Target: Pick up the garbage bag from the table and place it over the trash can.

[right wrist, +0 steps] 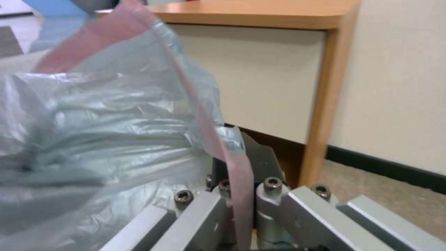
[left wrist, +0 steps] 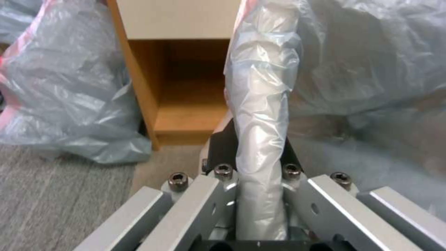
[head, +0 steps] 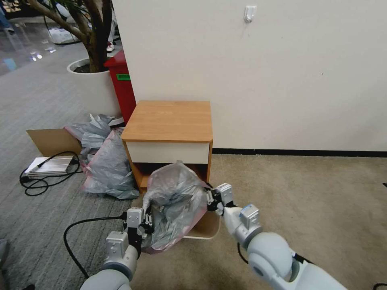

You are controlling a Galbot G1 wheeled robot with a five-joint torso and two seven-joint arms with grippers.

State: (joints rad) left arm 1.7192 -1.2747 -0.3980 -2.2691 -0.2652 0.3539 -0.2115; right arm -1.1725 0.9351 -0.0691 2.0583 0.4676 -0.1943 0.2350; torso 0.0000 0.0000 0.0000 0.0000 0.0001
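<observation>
The grey garbage bag [head: 175,203] with its pink rim hangs stretched between my two grippers, in front of the table [head: 169,121]. My left gripper [head: 146,222] is shut on the bag's near left edge, and a fold of plastic [left wrist: 260,115] runs between its fingers. My right gripper [head: 210,200] is shut on the bag's right rim, with the pink strip [right wrist: 223,153] pinched in its jaws. Under the bag, the cream trash can [head: 207,227] shows part of its rim on the carpet. The table's top is bare.
Other grey bags [head: 107,165] lie heaped on the floor left of the table, beside cardboard [head: 50,141] and a cabled device [head: 48,165]. A red bin [head: 121,88] and a white planter [head: 94,86] stand behind. The wall [head: 262,72] runs right behind the table; open carpet lies to the right.
</observation>
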